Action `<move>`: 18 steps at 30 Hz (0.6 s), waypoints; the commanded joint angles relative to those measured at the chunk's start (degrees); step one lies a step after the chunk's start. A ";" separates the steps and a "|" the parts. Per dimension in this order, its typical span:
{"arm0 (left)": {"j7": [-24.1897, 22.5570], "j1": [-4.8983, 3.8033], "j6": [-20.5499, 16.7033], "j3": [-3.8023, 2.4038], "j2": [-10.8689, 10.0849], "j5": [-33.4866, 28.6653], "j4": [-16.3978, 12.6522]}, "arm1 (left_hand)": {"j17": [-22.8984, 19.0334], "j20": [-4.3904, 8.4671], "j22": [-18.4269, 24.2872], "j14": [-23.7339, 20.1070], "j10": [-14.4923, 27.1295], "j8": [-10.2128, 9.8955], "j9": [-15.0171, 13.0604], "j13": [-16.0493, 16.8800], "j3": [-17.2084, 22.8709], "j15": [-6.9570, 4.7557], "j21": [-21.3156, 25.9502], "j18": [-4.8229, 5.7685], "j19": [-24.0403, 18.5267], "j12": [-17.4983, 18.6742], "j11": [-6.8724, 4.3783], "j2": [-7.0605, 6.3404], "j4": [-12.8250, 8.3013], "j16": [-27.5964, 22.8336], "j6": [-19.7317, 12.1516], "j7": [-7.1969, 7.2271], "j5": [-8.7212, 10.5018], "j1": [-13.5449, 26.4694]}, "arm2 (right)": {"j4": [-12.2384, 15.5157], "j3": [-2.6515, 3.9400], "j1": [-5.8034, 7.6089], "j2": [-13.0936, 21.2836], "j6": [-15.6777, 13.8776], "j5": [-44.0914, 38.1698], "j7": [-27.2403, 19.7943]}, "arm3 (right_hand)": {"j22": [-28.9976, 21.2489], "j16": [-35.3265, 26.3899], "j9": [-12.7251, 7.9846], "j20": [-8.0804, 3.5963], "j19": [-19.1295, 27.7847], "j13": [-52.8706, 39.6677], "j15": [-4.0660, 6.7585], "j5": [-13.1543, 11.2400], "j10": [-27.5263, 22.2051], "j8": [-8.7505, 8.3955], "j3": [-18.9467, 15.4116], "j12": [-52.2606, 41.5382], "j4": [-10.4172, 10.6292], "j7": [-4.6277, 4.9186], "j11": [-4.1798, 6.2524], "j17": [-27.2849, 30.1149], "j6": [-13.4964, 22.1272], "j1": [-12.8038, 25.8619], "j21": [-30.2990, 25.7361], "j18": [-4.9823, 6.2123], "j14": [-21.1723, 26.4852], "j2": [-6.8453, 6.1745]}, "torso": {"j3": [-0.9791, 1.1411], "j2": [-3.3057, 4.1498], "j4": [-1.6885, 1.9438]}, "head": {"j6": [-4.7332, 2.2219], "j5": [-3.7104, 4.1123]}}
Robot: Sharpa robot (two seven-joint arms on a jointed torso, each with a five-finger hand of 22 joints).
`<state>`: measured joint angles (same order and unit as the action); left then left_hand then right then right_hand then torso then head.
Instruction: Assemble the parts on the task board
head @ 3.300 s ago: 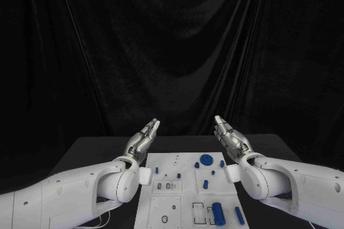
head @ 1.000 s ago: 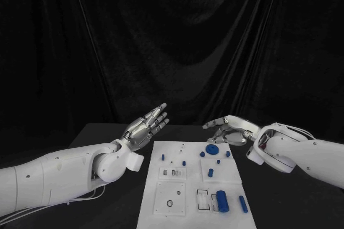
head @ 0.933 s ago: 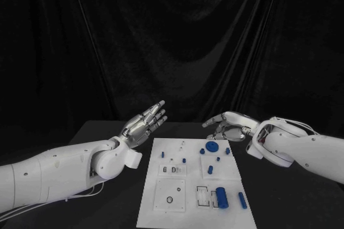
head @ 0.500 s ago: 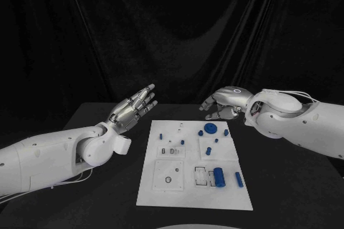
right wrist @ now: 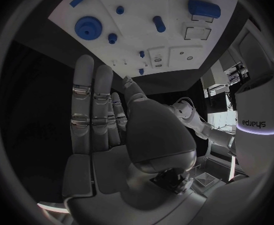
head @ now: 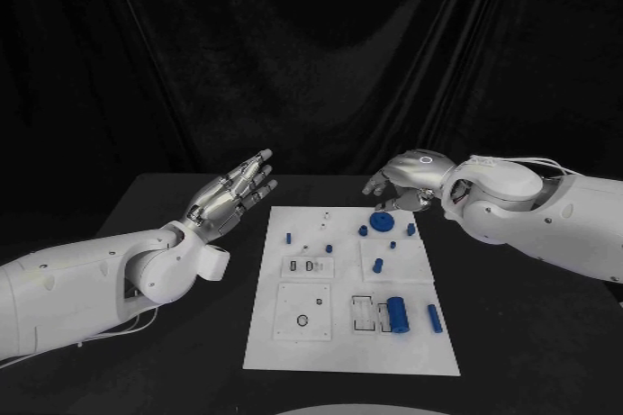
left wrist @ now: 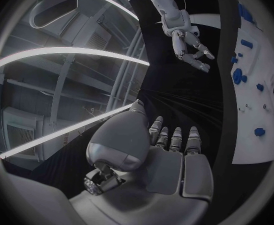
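The white task board (head: 340, 345) lies in the middle of the black table. On it are a blue round disc (head: 382, 221), a thick blue cylinder (head: 397, 313), a thin blue bar (head: 434, 319) and several small blue pegs (head: 378, 265). My left hand (head: 234, 192) hangs above the table to the left of the board's far end, fingers straight and apart, holding nothing. My right hand (head: 402, 179) hovers palm down over the board's far right corner, just beyond the disc, with nothing in it. In the right wrist view its fingers (right wrist: 93, 100) reach out toward the board (right wrist: 168, 35) and the disc (right wrist: 88, 26).
Black cloth hangs behind the table. Bare black table top (head: 546, 334) lies on both sides of the board. The left wrist view shows my right hand (left wrist: 190, 47) beside the board's edge (left wrist: 265, 100).
The camera has tilted down toward the table. My right hand has turned palm down and drawn over the board's far right corner. My left hand has swung outward to the left, still spread.
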<state>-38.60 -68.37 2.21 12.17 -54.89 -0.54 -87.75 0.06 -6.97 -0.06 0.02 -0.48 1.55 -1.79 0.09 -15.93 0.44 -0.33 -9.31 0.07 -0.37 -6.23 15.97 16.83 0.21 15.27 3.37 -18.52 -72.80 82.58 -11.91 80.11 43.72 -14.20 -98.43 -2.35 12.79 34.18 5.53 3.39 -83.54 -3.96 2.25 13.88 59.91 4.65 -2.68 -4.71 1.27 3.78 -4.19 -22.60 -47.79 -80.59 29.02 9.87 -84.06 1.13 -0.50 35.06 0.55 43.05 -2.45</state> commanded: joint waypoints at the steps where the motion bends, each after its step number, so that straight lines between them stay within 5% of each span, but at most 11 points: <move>1: -2.73 -0.17 0.12 -0.05 0.25 0.53 0.32 | -0.06 -0.27 0.01 -0.02 0.00 0.34 -0.08 0.05 0.42 0.58 0.25 -0.84 0.00 0.23 0.38 0.23 -0.11 -0.21 0.24 -0.17 -0.71 -0.69 | -0.17 0.05 0.16 -0.05 1.47 -1.73 2.34 | 0.33 0.48 0.05 -0.36 0.28 -0.11 0.33 0.42 0.39 -0.34 0.38 0.22 0.08 -0.15 -0.04 -0.24 -0.12 -0.31 0.43 0.45 -1.53 -0.16 | -0.01 1.27 0.22 | 0.12 0.23; 11: -2.90 -0.16 0.65 -0.04 0.89 0.53 1.31 | -0.06 -0.06 0.06 -0.02 -0.02 0.41 -0.13 0.06 0.84 0.24 0.33 -0.84 -0.07 0.23 0.63 0.37 -0.10 -0.21 0.66 -0.41 -2.23 -1.35 | -1.30 0.04 0.03 -0.35 3.08 -1.76 2.35 | 2.36 3.07 0.26 -0.48 1.29 -0.12 0.42 1.23 0.22 -0.37 1.47 0.62 -0.19 0.21 -0.04 -1.63 -0.70 -0.68 2.64 0.39 -1.09 -0.34 | 0.00 2.46 0.97 | 0.03 1.66; 18: -2.95 -0.16 0.95 -0.04 0.93 0.54 1.63 | -0.06 0.21 0.06 -0.02 -0.04 0.46 -0.16 0.06 1.08 -0.08 0.33 -0.86 -0.07 0.22 0.73 0.46 -0.09 -0.21 0.92 -0.49 -2.74 -1.66 | -2.89 0.04 -0.35 -0.93 3.63 -1.76 2.40 | 3.46 4.18 0.09 -0.43 2.06 -0.08 0.34 1.38 -0.23 -0.69 1.96 0.82 -0.25 0.52 -0.20 -2.29 -0.30 -0.67 3.75 0.37 -0.64 -0.49 | -0.14 3.19 1.49 | 0.24 1.46</move>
<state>-38.67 -68.39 2.36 12.18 -54.06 -0.38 -86.14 0.09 -6.97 -0.08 -0.18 -0.48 1.78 -1.90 0.11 -15.11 0.63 -0.33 -9.31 0.07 -0.37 -5.84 16.44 16.81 0.21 15.80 2.84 -21.07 -73.76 79.91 -11.90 79.92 42.89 -11.54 -99.51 -1.30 16.18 38.12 5.69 2.98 -81.89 -4.01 2.25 15.04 59.90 4.16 -1.09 -4.17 0.94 4.09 -4.19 -24.84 -48.10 -80.82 32.60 9.86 -84.06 0.89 -0.54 37.79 1.72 43.03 -0.81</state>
